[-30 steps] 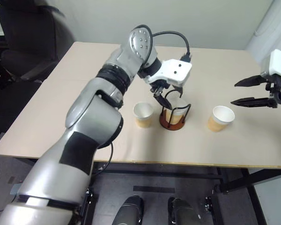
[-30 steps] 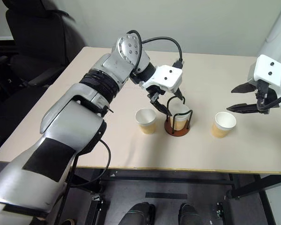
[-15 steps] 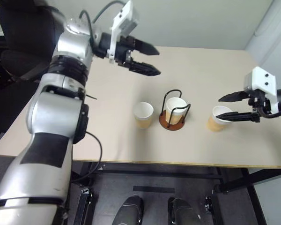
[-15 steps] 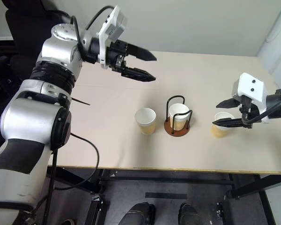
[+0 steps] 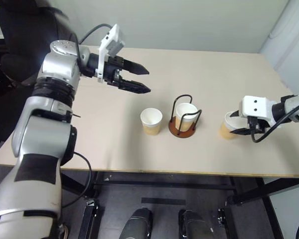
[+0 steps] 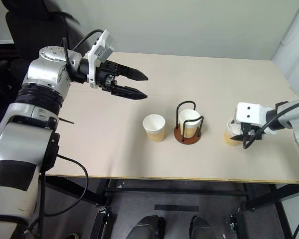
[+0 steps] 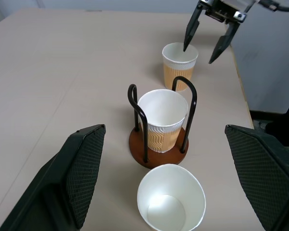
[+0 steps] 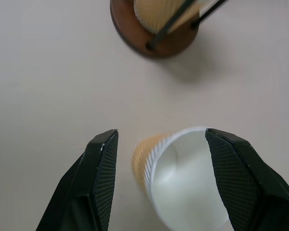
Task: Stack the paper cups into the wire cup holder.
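1. You get even, fairly bright indoor light over the whole worktop, with no glare on it.
2. Shadows are soft: a faint one lies just beside the wire cup holder in your right wrist view.
3. In that view the holder's cup and wires look smeared.
4. Around the worktop, the floor and chair sit noticeably darker.
5. Both head views are sharp near the holder.

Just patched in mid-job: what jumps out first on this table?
The wire cup holder at mid-table already has one paper cup in it. The right gripper, jaws open, straddles the cup at the right. The left gripper hangs open above the table's left, with a third cup loose beside the holder.
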Motion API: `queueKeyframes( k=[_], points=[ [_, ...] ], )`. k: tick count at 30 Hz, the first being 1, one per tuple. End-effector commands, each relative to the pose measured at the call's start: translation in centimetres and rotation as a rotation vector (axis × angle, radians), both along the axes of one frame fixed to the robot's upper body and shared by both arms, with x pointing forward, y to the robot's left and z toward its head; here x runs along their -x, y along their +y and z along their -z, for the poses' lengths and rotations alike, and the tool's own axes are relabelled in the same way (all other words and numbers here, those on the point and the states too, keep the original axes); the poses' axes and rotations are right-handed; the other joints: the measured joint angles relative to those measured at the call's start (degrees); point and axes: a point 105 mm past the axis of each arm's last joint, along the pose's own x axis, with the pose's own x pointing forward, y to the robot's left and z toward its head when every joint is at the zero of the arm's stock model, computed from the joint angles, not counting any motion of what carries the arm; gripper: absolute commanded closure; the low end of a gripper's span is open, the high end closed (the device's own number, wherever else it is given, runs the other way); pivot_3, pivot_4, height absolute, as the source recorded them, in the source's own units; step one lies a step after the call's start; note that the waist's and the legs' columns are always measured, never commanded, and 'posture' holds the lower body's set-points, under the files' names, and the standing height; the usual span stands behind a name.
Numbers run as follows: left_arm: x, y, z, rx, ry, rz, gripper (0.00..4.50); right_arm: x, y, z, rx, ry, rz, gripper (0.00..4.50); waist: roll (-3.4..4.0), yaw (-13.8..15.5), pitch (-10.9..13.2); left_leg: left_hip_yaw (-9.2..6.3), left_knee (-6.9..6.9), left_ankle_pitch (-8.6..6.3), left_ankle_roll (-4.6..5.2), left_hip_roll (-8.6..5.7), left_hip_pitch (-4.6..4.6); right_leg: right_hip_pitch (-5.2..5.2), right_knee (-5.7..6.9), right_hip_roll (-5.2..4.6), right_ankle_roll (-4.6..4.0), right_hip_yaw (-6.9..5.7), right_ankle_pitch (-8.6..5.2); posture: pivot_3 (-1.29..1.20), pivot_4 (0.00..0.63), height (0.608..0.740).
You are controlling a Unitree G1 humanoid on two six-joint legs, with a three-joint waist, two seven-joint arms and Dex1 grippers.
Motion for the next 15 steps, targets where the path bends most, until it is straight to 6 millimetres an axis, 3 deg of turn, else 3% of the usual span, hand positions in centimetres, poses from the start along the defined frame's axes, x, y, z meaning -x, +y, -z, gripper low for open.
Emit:
queueKeyframes(
  k=[1,12,15],
  points=[
    [0.7,0.1,-1.0,0.009,-0.029,0.040,0.25,-0.1,0.1,-0.2,0.038,-0.018,-0.042,1.61,0.02,-0.2,0.0,-0.03,0.00,0.01,-0.01,0.01,0.00,0.01,0.00,-0.02,-0.07,0.04,-0.04,0.00,0.150,0.740],
    [0.3,1.4,-0.1,-0.036,-0.095,0.018,0.25,-1.1,0.4,2.0,0.124,0.010,-0.094,1.61,0.02,-0.6,0.0,-0.08,-0.03,0.04,-0.03,0.01,0.07,0.07,-0.01,0.02,-0.37,0.04,-0.11,0.00,0.150,0.740],
    [0.1,1.9,0.0,-0.034,-0.143,0.010,0.21,-1.6,0.4,2.4,0.154,0.014,-0.101,2.19,0.03,-0.8,0.0,-0.08,-0.04,0.05,-0.02,0.00,0.08,0.08,-0.02,0.02,-0.43,0.04,-0.11,0.00,0.150,0.740]
  ],
)
